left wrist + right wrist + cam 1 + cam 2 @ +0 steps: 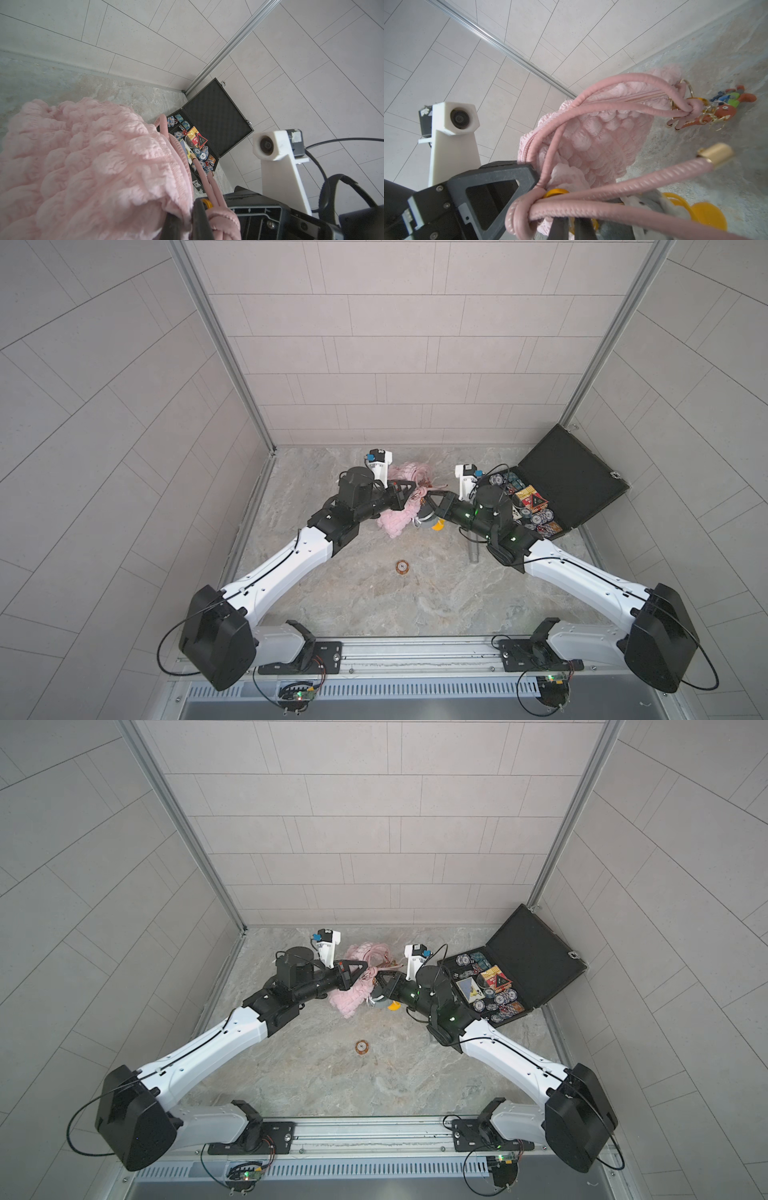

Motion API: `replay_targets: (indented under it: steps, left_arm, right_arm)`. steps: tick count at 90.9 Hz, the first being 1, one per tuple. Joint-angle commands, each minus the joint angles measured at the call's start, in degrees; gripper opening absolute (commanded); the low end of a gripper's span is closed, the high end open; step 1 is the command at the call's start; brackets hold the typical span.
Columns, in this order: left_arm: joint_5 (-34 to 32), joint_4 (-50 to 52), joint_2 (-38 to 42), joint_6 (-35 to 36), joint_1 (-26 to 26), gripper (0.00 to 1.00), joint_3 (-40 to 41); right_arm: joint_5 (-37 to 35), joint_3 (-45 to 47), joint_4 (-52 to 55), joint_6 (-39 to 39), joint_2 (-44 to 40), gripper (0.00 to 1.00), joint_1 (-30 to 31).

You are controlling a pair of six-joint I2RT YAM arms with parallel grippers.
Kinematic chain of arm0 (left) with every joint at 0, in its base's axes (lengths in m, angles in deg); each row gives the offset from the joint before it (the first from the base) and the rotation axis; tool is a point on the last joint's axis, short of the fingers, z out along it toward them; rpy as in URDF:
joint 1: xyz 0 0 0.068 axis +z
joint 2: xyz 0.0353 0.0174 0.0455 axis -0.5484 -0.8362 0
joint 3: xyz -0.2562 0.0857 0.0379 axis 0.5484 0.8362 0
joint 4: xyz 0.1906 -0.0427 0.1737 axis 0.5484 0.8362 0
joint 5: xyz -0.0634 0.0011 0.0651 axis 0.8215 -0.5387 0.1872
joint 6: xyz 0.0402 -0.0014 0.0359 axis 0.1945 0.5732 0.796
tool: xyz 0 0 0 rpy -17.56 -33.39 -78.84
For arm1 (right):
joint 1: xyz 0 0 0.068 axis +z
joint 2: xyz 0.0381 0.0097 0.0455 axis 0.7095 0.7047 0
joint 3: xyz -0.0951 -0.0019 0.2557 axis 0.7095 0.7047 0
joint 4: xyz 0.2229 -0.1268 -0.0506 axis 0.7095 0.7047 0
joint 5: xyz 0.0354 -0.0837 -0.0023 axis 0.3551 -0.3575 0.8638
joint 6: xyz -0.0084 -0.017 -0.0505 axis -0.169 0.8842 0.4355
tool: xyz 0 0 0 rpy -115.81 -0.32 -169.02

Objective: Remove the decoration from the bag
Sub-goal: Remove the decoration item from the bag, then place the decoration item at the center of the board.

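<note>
The pale-pink quilted bag [392, 523] [347, 1003] lies at the back middle of the table, between both arms. My left gripper [415, 489] [187, 216] is shut on the bag's edge, beside the knotted cord strap [519, 212] and a gold ring [206, 202]. From the other side my right gripper [427, 494] [572, 222] is shut at that gold ring [555, 192]. The decoration [652, 203] [431, 523], a grey plush charm with yellow parts, hangs there. An orange figure charm [716, 112] hangs at the bag's far end.
An open black case [573, 485] [218, 116] with poker chips and cards stands at the back right, close behind my right arm. A small round brown object [402, 568] lies mid-table and a grey cylinder [473, 551] lies under the right arm. Tiled walls enclose three sides.
</note>
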Motion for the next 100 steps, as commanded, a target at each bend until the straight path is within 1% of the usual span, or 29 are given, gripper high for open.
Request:
replay_targets:
  steps: [1,8,15,19,25,29,39,46,53,60,69,77,84,91,100]
  left_arm:
    - [3.2,-3.3,2.3,2.6,-0.3,0.00,1.0]
    - [4.4,-4.8,2.2,2.7,-0.4,0.00,1.3]
    - [4.6,-5.2,1.8,3.0,-0.3,0.00,1.3]
    - [4.6,-5.7,1.8,3.0,-0.3,0.00,1.2]
    - [4.8,-6.4,2.0,3.5,-0.3,0.00,0.8]
    - [3.8,-5.6,2.2,3.7,-0.3,0.00,0.1]
    - [3.1,-3.9,2.0,3.3,0.6,0.00,-1.9]
    - [4.0,-3.8,1.4,1.6,1.7,0.00,-2.9]
    - [5.4,-3.8,1.0,-0.3,3.0,0.00,-4.2]
    - [6.9,-2.1,0.3,-0.6,3.8,0.00,-6.0]
    - [8.5,0.2,-0.8,-0.3,5.1,0.00,-8.4]
    - [10.0,1.9,-1.6,0.0,6.6,0.00,-10.0]
    - [11.3,4.5,-2.7,1.1,8.1,0.00,-11.5]
    - [13.9,5.7,-4.2,0.7,9.5,0.00,-12.7]
    - [16.0,7.2,-5.5,1.5,9.8,0.00,-13.4]
  right_arm:
    - [-4.5,-0.1,-5.1,-3.8,-2.2,0.03,-1.7]
    - [-3.9,0.1,-6.3,-4.5,-2.5,0.03,-1.7]
    - [-2.2,-0.5,-7.6,-1.4,-2.0,0.04,-1.2]
    - [-2.5,-0.9,-6.4,-0.8,-2.0,0.04,-1.2]
    - [-4.3,0.9,-7.0,-2.0,-2.7,0.04,-1.8]
    - [-4.8,1.5,-5.7,-2.3,-3.3,0.03,-2.2]
    - [-4.9,0.5,-2.2,0.3,-4.0,0.02,-2.2]
    - [-5.6,-1.2,3.1,5.0,-4.4,0.02,-2.2]
    - [-6.0,-1.6,6.2,9.4,-5.0,0.02,-2.2]
    - [-4.3,-2.3,9.3,13.1,-4.9,0.02,-2.2]
    - [-2.5,-3.6,14.1,20.1,-4.7,0.03,-2.2]
    - [1.8,-4.2,18.5,28.7,-4.3,0.07,-2.1]
    - [4.9,-3.9,22.3,35.7,-4.3,0.07,-1.6]
    - [5.0,-3.3,26.5,42.0,-4.0,0.08,-0.2]
    - [6.0,-1.5,27.6,44.9,-3.6,0.08,0.6]
